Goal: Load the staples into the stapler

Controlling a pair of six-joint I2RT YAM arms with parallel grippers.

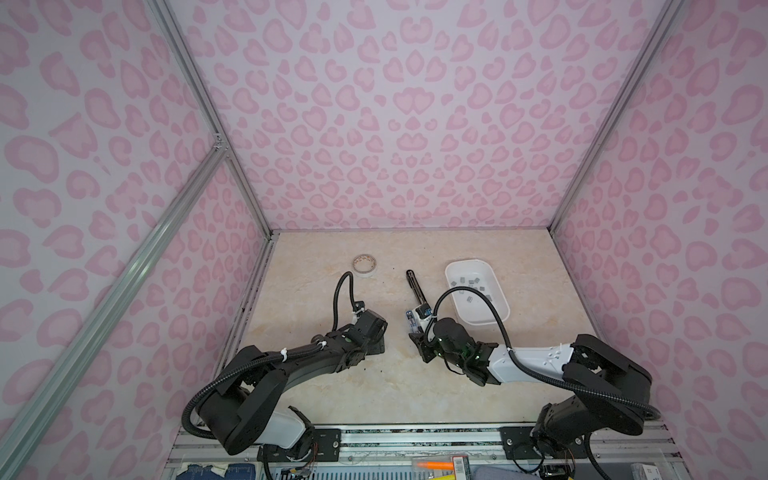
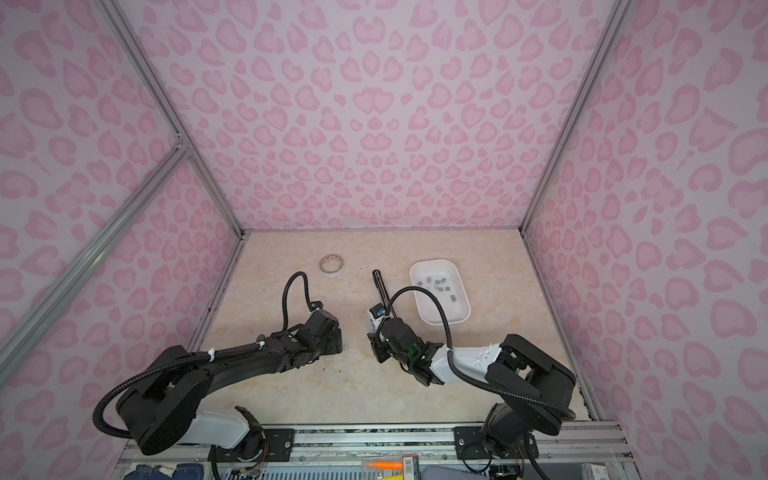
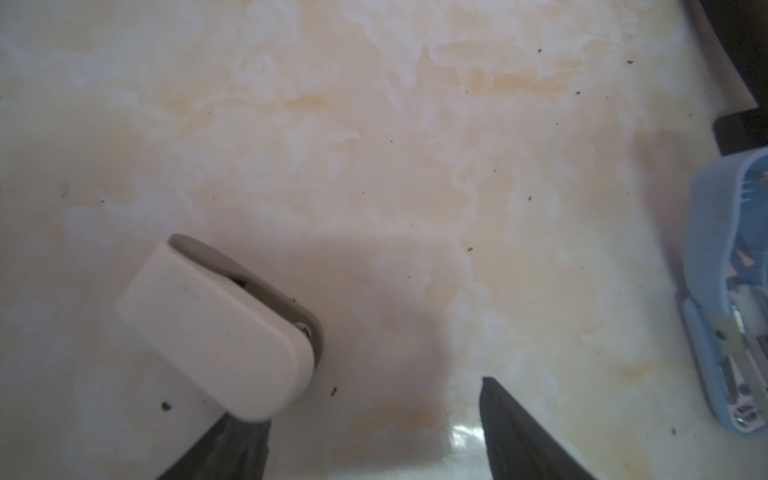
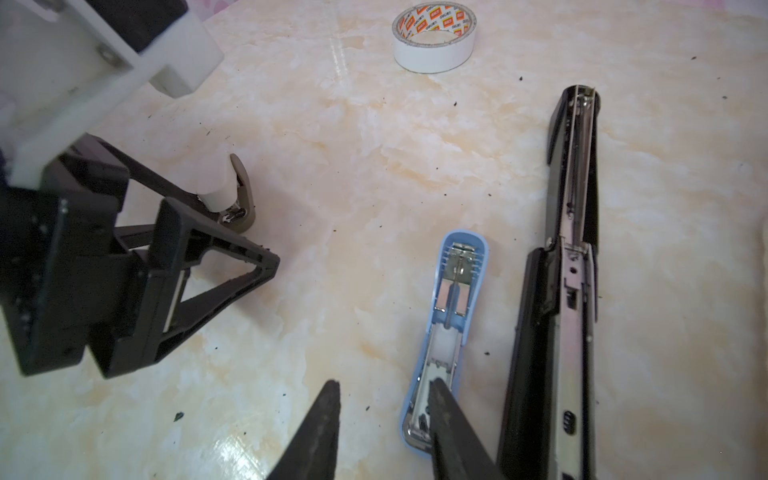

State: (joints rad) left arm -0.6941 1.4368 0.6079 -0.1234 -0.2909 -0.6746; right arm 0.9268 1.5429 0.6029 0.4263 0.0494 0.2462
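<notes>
Nearest on the tabletop [image 1: 374, 395] are the two hands. The right hand [image 4: 384, 395] is partly open, with bare surface showing between its fingers and nothing visibly held. One finger lies over the near end of the blue stapler [image 4: 446, 316], though whether it touches cannot be told. That stapler is folded open, its metal channel facing up. Its long axis runs near to far and leans slightly left at the far end. Whether the channel already holds a strip is too small to tell. To the left, the left hand [image 3: 370, 411] stands wide open, gripping nothing. A small cream stapler [image 3: 216, 328] lies against one of its fingers, outside the gap. Just right of the blue stapler, and reaching farther back, lies a long black stapler [image 4: 569, 270], also open. The staples [image 1: 471, 282] are scattered loose in a white tray [image 1: 473, 266], which sits to the far right of the right hand. That makes the right arm clearly the nearer one for fetching a strip. In my judgement the reach must cross the black stapler, and the arm's own cable loops over the tray's near edge. A roll of tape [image 1: 365, 265] sits far left, well clear.
</notes>
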